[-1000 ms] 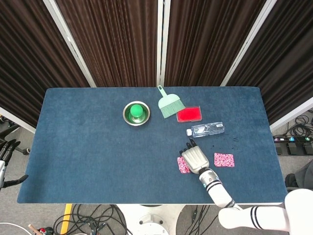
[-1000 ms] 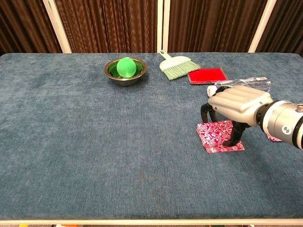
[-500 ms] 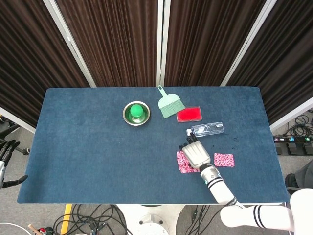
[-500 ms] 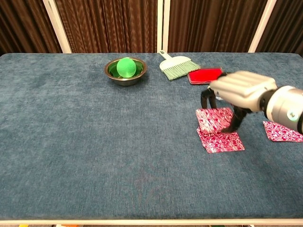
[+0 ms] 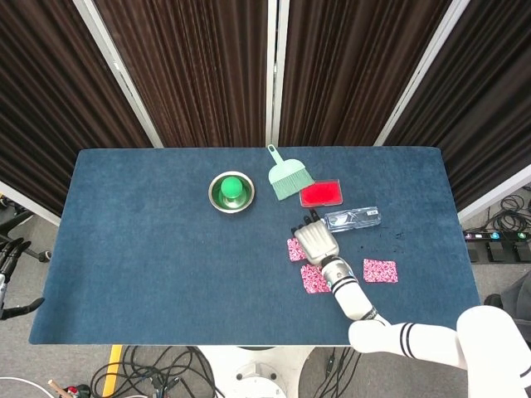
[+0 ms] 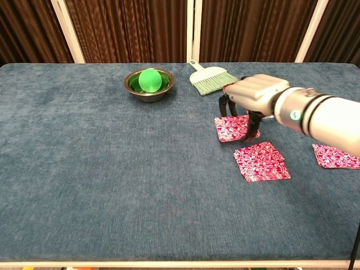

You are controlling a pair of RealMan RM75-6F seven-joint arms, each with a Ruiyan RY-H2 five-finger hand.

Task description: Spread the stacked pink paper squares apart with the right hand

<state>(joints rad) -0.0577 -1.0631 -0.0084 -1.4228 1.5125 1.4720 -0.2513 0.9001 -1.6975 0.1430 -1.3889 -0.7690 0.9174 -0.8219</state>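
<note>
My right hand [image 6: 254, 97] [image 5: 316, 240] reaches mostly forward over the table's middle right. It pinches one pink patterned paper square [image 6: 232, 129] [image 5: 294, 250] by its far and right edges, low over the cloth. The remaining stack of pink squares [image 6: 262, 162] [image 5: 314, 280] lies nearer the front, its sheets slightly fanned. A third pink square [image 6: 337, 156] [image 5: 380, 270] lies flat further right. My left hand [image 5: 7, 255] hangs off the table's left edge, fingers apart, holding nothing.
A steel bowl [image 6: 149, 84] [image 5: 231, 191] with a green ball sits at the back centre. A green hand brush [image 6: 211, 79] [image 5: 289, 176], a red pad [image 5: 321, 193] and a clear plastic bottle [image 5: 353, 219] lie behind the right hand.
My right hand took one pink square off the stack and carried it away from me and to the left. The stack and the right-hand square stayed put.
</note>
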